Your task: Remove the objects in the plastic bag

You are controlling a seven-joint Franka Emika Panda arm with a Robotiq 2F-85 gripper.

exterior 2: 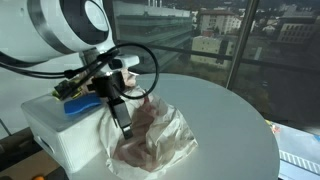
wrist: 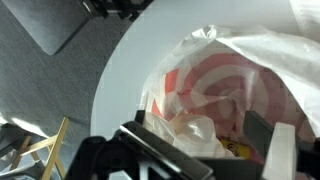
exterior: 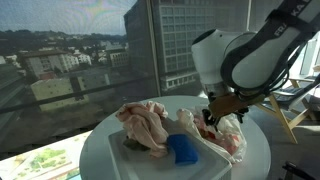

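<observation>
The crumpled plastic bag (exterior: 150, 125) lies on the round white table (exterior: 100, 150), and in both exterior views the gripper (exterior 2: 126, 128) reaches down into its rumpled top, near the bag's middle. In the wrist view the fingers (wrist: 150, 146) stand spread wide apart with the bag's red-and-white printed film (wrist: 235, 85) and pale folds bunched in the gap between them; whether they touch or grip anything cannot be told. A blue object (exterior: 183, 150) rests on a white tray next to the bag, just beside the gripper.
</observation>
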